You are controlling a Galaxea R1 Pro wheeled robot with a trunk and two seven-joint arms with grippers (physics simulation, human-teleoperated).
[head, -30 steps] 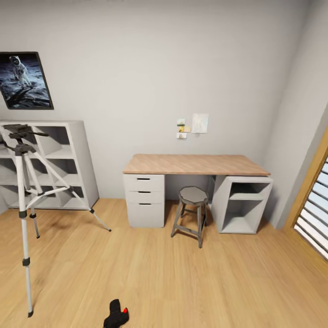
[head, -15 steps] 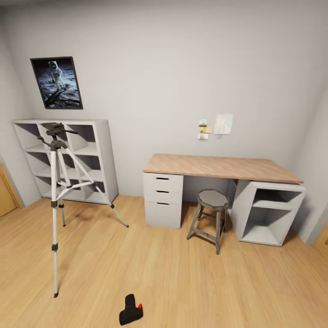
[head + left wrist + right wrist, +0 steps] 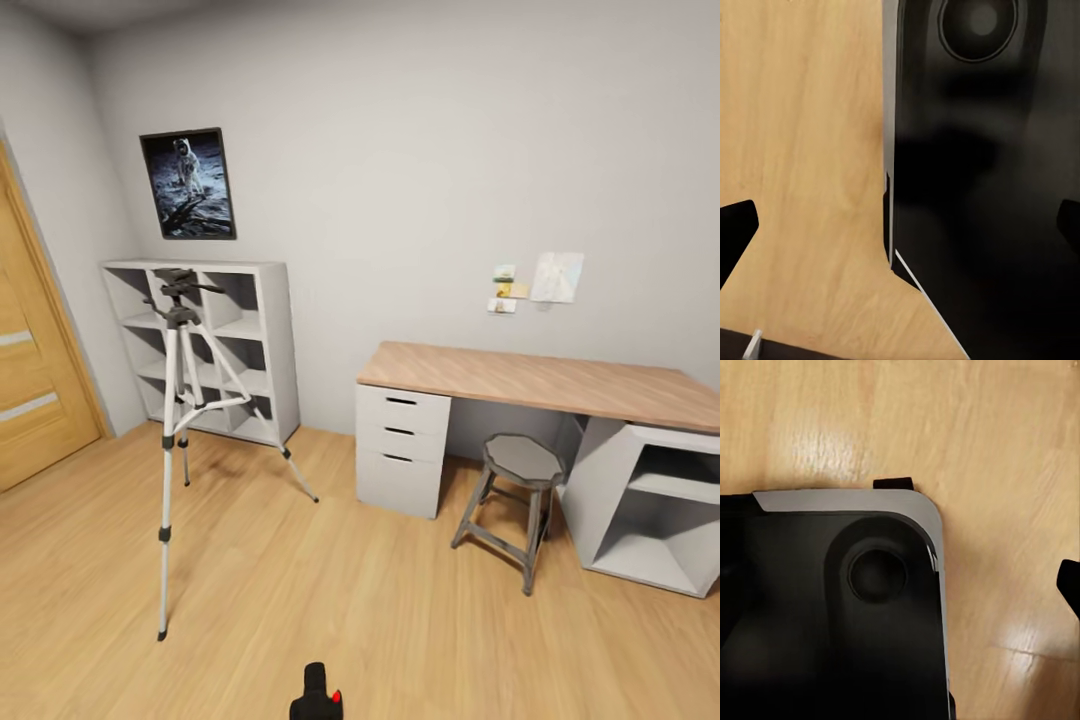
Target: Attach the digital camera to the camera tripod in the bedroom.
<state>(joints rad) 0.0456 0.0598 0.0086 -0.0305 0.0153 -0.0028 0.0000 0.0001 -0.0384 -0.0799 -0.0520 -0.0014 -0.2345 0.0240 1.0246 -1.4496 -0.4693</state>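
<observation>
The oak door (image 3: 35,390) stands at the far left. Next comes the camera tripod (image 3: 176,430), upright before the white cube shelf (image 3: 262,345), legs splayed for a steady footing. Its long axis is vertical and its pan handle points right, toward the desk (image 3: 540,377).

The digital camera (image 3: 317,696) lies on the plank floor, well apart from the tripod and ahead of both lowered grippers, within neither one's reach — so pickup looks like the pending step. Its long axis appears to run away from the robot toward the far wall, red dot on its right.

The left gripper (image 3: 900,225) hangs over the floor beside the dark base, fingertips (image 3: 736,229) spread wide with nothing held. The right gripper (image 3: 900,585) shows one fingertip (image 3: 1069,583) — I cannot tell its spread.
</observation>
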